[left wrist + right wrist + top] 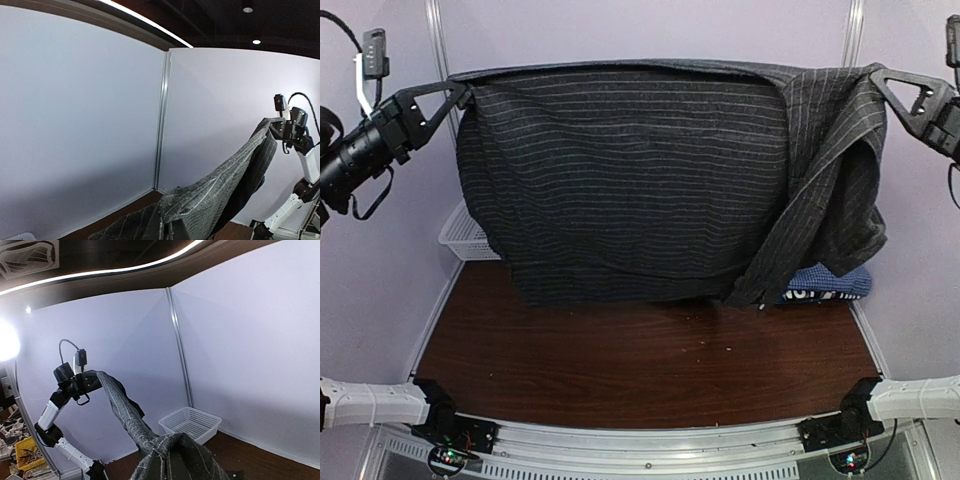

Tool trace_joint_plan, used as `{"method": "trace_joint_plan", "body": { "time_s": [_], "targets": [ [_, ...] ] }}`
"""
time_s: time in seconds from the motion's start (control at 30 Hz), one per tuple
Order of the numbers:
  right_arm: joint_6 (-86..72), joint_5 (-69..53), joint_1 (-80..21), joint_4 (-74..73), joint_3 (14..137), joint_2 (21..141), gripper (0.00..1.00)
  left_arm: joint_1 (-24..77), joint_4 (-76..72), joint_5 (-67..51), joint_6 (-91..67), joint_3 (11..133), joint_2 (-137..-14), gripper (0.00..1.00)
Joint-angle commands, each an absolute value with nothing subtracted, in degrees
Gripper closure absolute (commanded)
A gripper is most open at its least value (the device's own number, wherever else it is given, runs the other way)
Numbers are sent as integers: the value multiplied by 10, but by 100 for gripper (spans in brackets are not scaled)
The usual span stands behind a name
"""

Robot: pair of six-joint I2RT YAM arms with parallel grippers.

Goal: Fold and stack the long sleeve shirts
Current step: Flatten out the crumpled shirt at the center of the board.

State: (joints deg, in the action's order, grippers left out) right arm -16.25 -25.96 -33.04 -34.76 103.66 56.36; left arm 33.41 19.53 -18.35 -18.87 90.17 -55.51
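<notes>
Status, left to right: left gripper (463, 95) is up high at the left edge, jaws clamped on one top corner of the black pinstriped shirt (630, 180). Behind the shirt's lower left corner sits a white mesh basket (463, 237), mostly hidden, so I can't tell what's in it. The shirt is stretched wide in the air between both arms, top edge roughly level, body hanging like a curtain over the back of the table (640, 370). The hem is down near the wood; I can't tell if it touches. Toward the right, one sleeve flops diagonally across the body (it'll need tucking before any fold is clean). Under that sleeve a navy shirt (825, 285) with white lettering lies at the back right. It looks folded, so I read it as the start of the stack. Right gripper (877, 78) mirrors the left, pinched tight on the other top corner. My read on progress: one garment down, the black one only lifted and spread, no fold in it yet. Left to do: lay it flat, fold sleeves and body, place it on the navy one. Whether more shirts are waiting, I can't see.
</notes>
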Motion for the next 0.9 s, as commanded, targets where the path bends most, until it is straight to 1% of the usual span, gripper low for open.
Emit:
{"method": "trace_joint_plan", "body": {
  "time_s": [0.0, 0.1, 0.2, 0.4, 0.5, 0.6, 0.67, 0.8, 0.87],
  "targets": [
    [-235, -354, -333, -300, 1036, 517, 100, 330, 139, -267, -252, 885, -493, 100],
    [-274, -382, -333, -260, 1034, 490, 100, 330, 133, -276, -273, 892, -457, 100],
    [-295, -387, -333, -249, 1045, 478, 100, 330, 133, -273, -285, 903, -436, 100],
    [-289, -355, -333, -258, 1044, 486, 100, 330, 139, -251, -274, 911, -452, 100],
    [-254, -285, -333, -306, 1043, 505, 100, 330, 170, -178, -245, 918, -485, 100],
    [-205, -166, -333, -359, 1033, 533, 100, 330, 195, -55, -209, 914, -523, 100],
    [-181, -83, -333, -372, 1000, 551, 100, 330, 199, 28, -180, 896, -560, 100],
    [-141, 36, -330, -349, 920, 600, 100, 328, 181, 145, -140, 845, -649, 100],
    [-127, 51, -315, -312, 875, 635, 100, 315, 166, 185, -129, 819, -706, 100]
  ]
}}
